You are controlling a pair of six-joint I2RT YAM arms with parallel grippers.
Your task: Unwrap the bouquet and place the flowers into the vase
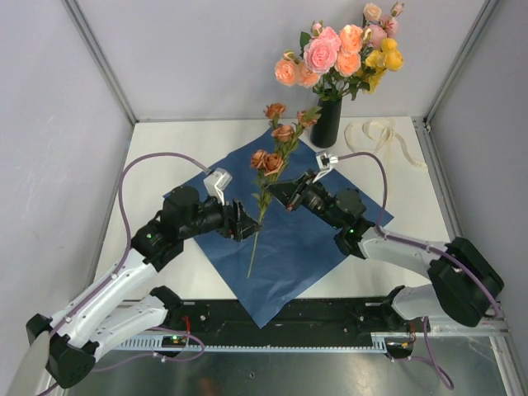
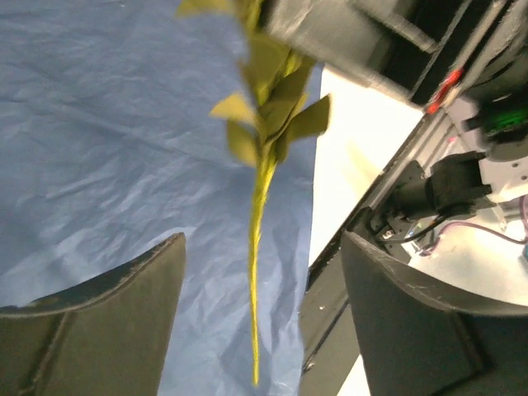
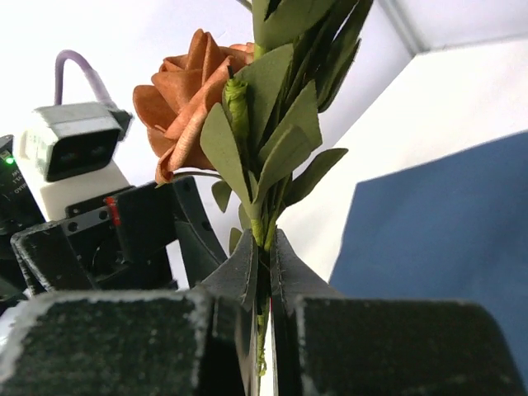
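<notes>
A robot lab test cell: plain grey walls (image 1: 49,124), aluminium frame posts (image 1: 99,58), white table (image 1: 190,140), black mounting rail (image 1: 272,318).

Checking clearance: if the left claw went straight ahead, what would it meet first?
Likely the rose stem hanging just ahead between its open fingers, pinched by the right claw; depth is unclear.

From the top we look down over both arm bases (image 1: 272,318) at the whole table (image 1: 165,140). Our two wrist views sit close, facing the same stem (image 2: 257,272) from opposite sides, over the paper (image 2: 99,148).
</notes>
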